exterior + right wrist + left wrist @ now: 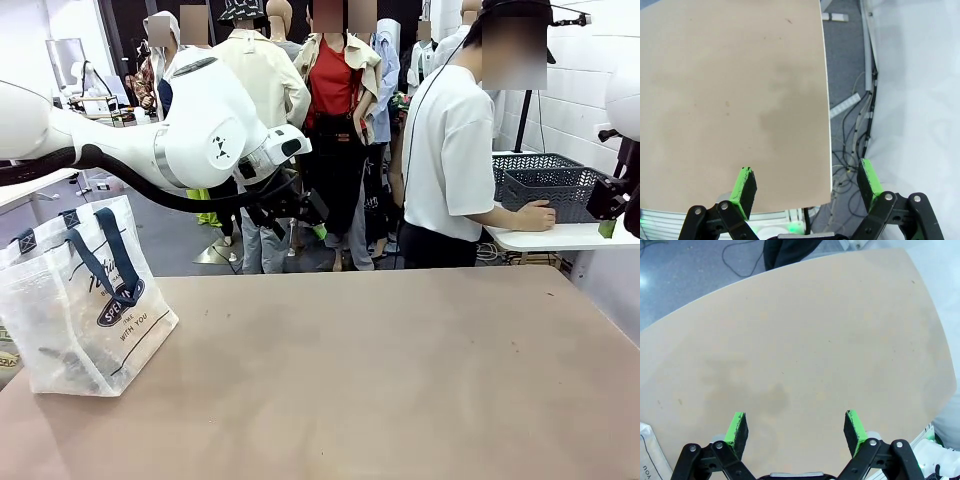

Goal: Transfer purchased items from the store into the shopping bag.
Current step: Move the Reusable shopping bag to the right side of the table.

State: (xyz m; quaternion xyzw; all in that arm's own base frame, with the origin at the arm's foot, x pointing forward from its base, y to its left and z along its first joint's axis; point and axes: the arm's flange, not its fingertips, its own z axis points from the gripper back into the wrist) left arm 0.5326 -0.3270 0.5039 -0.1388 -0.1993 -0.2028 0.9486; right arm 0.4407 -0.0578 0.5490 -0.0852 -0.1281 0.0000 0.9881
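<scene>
The bag (85, 300) stands upright at the near left of the worktop (380, 370), its mouth open upward, likely so goods can be dropped in. The basket (555, 190) sits on a far side table at the right, a person's hand (535, 215) resting on the table just in front of it, perhaps about to bring it over; its contents cannot be made out. The left hand (795, 427) hangs spread over bare worktop, holding nothing. The right hand (807, 185) is spread too, above the worktop's right edge, apparently waiting.
</scene>
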